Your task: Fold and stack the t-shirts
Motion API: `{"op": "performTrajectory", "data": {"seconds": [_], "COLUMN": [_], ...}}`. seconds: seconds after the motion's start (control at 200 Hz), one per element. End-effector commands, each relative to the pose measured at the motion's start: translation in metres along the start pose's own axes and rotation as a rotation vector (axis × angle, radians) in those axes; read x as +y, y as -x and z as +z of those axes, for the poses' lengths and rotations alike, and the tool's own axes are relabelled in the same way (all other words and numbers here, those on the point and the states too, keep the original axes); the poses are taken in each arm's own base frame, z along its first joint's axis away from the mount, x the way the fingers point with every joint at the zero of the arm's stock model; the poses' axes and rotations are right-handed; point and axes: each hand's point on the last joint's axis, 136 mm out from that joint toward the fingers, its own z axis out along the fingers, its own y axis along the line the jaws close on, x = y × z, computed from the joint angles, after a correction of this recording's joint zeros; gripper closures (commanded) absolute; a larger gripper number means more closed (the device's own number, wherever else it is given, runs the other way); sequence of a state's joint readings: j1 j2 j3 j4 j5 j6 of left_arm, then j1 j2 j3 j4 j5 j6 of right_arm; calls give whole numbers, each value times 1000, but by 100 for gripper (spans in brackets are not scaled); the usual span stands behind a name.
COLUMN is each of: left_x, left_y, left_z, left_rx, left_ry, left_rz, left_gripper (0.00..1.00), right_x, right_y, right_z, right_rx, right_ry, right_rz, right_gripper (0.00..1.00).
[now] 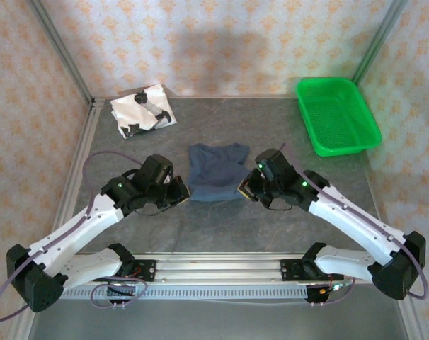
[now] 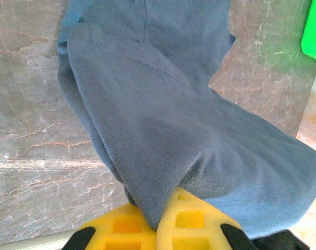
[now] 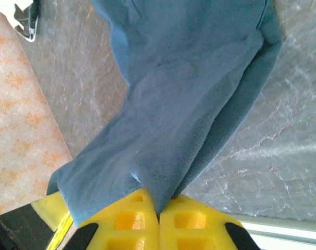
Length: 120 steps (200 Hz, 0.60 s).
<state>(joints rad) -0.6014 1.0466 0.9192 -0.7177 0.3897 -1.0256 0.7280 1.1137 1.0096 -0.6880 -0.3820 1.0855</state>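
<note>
The navy blue t-shirt [image 1: 215, 171] lies partly folded at the middle of the table. My left gripper [image 1: 184, 193] is shut on its near left corner, and my right gripper [image 1: 243, 190] is shut on its near right corner. In the left wrist view the yellow pads [image 2: 128, 227] pinch a fold of the navy shirt [image 2: 163, 104]. The right wrist view likewise has the pads [image 3: 189, 224] clamping the navy cloth [image 3: 184, 94], which stretches away from them. The white t-shirt with black patches [image 1: 142, 110] lies folded at the back left.
A green mesh basket [image 1: 338, 115] stands at the back right, its edge [image 2: 313, 28] in the left wrist view. A metal rail [image 1: 221, 268] runs along the near edge between the arm bases. Patterned walls close in the table.
</note>
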Motion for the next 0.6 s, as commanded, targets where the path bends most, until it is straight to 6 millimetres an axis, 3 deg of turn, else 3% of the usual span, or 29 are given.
{"op": "performTrajectory", "data": {"seconds": [0.0, 0.06, 0.33, 0.595], "left_x": [-19, -24, -42, -47], "left_y": [13, 21, 57, 91], "left_z": [-6, -5, 6, 20], "left_rx": [1, -2, -6, -1], "left_ry": [-46, -46, -59, -46], "left_rz": [22, 26, 15, 6], "left_gripper": [100, 100, 100, 100], "right_x": [9, 15, 34, 34], "right_y": [13, 21, 60, 96], "right_z": [-6, -9, 10, 25], "right_rx": [2, -6, 15, 33], "right_ry": [-10, -3, -29, -61], "right_rz": [-45, -58, -77, -67], "right_gripper": [100, 100, 100, 100]}}
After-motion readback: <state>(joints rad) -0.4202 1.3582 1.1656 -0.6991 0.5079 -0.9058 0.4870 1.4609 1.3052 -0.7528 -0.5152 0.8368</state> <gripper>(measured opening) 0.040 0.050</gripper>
